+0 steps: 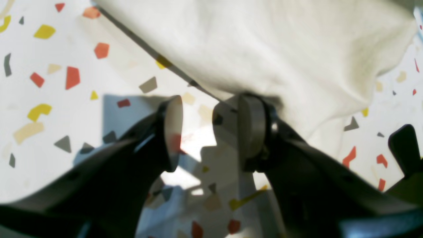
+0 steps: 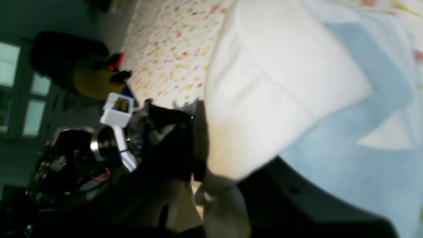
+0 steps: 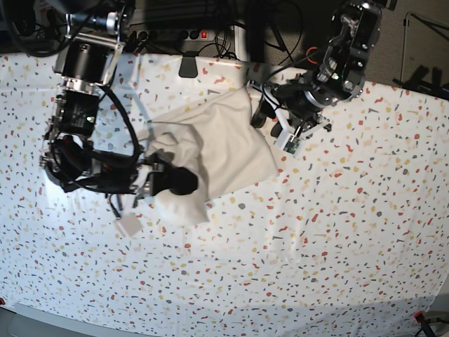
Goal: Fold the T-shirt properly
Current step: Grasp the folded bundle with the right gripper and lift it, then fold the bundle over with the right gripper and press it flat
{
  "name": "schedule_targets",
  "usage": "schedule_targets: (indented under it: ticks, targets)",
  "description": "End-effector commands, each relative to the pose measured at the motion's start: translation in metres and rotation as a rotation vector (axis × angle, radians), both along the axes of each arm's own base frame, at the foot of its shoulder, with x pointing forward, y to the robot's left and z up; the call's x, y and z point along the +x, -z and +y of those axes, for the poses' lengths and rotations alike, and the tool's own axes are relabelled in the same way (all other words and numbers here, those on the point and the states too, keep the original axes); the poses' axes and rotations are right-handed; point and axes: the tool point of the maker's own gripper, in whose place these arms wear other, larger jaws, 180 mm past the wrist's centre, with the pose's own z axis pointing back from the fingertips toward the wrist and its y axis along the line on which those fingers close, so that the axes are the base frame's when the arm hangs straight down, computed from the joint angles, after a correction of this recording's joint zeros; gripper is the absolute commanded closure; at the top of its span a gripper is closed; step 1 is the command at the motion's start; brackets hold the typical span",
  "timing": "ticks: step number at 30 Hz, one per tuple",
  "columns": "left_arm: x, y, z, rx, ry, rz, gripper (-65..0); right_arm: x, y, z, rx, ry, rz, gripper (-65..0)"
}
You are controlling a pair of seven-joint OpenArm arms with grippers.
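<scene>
You cannot read any chest print on the T-shirt (image 3: 217, 144): only plain white cloth shows in all three views. In the base view the right gripper (image 3: 184, 182) is over a bunched corner of the cloth, with its black fingertip in plain view. The right wrist view is blurred and tilted; the T-shirt (image 2: 264, 92) there runs off the top edge. In the left wrist view it (image 1: 271, 43) is likewise cut off at the top.

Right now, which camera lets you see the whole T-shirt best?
The base view: the T-shirt shows whole there, bunched on the speckled cloth. The left wrist view shows only one white edge, and the right wrist view shows a blurry fold up close.
</scene>
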Motion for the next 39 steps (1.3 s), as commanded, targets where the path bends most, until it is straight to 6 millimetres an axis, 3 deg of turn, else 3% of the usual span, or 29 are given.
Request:
schedule_targets:
  ticks: [1, 6, 12, 13, 15, 17, 18, 26, 33, 39]
  targets:
    - [0.008, -0.012, -0.003, -0.028, -0.001, -0.043, -26.6, 0.006, -0.017, 0.014, 0.027, -0.026, -0.056, 0.0]
    - [0.008, -0.012, -0.003, -0.027, -0.001, -0.043, -26.6, -0.009, -0.003, 0.075, -0.017, -0.154, -0.033, 0.0]
    - [0.008, -0.011, -0.003, -0.027, -0.001, -0.042, -26.6, -0.021, 0.004, 0.112, -0.067, -0.243, -0.033, 0.0]
    - [0.008, -0.012, -0.003, -0.026, -0.001, -0.043, -26.6, -0.023, 0.005, 0.115, -0.07, -0.255, -0.034, -4.7]
    - [0.008, -0.011, -0.002, -0.016, 0.001, -0.045, -26.6, -0.026, 0.005, 0.119, -0.074, -0.273, -0.035, -20.6]
    - [0.008, -0.009, 0.001, 0.015, 0.007, -0.054, -26.6, -0.027, 0.005, 0.121, -0.075, -0.281, -0.036, -31.0]
    - [0.008, -0.008, 0.003, 0.033, 0.01, -0.059, -26.6, -0.028, 0.003, 0.122, -0.065, -0.283, -0.037, -33.2]
    - [0.009, 0.006, 0.027, 0.216, 0.023, -0.06, -26.6, -0.026, -0.026, 0.13, 0.082, -0.3, -0.068, -33.6]
    - [0.025, 0.006, 0.082, 0.277, -0.124, -0.038, -26.6, 0.002, -0.055, 0.111, 0.11, -0.228, -0.143, -33.6]
    - [0.041, -0.016, 0.145, 0.306, -0.302, -0.079, -26.6, 0.039, -0.074, 0.071, 0.08, -0.089, -0.211, -33.6]
